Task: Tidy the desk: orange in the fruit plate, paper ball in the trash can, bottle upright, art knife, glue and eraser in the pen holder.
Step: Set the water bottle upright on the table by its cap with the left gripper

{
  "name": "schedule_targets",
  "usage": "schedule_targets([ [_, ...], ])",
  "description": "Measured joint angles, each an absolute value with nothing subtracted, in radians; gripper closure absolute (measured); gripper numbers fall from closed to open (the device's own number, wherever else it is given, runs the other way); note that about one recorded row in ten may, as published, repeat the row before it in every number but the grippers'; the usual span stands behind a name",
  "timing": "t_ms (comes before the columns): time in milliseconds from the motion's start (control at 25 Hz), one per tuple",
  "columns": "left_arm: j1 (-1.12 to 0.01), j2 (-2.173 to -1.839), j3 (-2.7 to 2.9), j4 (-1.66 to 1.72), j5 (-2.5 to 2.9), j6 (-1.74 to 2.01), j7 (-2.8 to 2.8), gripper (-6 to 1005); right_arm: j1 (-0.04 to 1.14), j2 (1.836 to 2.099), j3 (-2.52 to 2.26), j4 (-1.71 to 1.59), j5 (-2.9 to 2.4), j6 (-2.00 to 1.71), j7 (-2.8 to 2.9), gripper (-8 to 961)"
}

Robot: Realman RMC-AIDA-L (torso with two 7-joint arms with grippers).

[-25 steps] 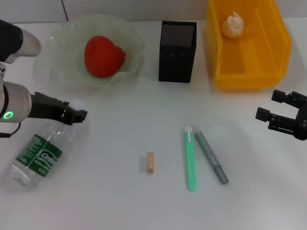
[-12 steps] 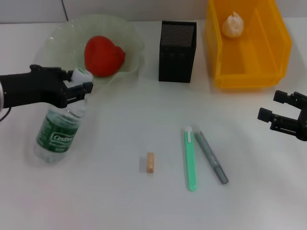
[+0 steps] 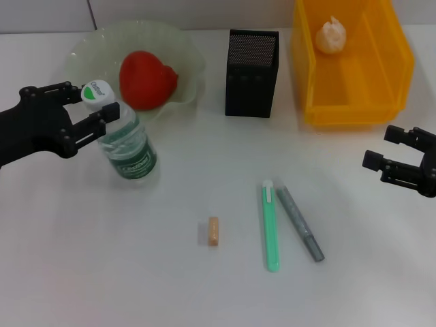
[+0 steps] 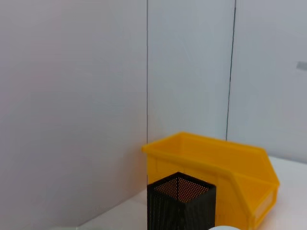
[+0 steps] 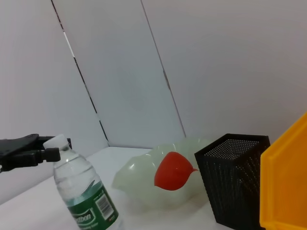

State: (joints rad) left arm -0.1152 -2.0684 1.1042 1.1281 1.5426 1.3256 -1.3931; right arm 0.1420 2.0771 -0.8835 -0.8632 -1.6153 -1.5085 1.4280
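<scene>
The clear plastic bottle (image 3: 126,139), lying flat a second ago, now stands nearly upright by the ruffled glass plate (image 3: 178,51), its white cap between the left gripper's (image 3: 87,113) black fingers, clamped on it. Right gripper (image 3: 402,161) hovers spread, idle.

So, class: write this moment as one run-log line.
left gripper: shut on bottle neck, nearly upright | right gripper: open, idle | eraser, art knife, glue: on desk

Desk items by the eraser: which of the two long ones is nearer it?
The green art knife. It lies between the eraser and the grey glue pen, which sits on its far side.
</scene>
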Motion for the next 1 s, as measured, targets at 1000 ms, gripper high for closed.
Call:
schedule_targets([
  [1000,-0.159,-2.068,1.077,1.097,1.532,1.313,-1.391,506,0.146,2.063,-0.884,-0.868,-1.616,-1.520,1.480,110],
])
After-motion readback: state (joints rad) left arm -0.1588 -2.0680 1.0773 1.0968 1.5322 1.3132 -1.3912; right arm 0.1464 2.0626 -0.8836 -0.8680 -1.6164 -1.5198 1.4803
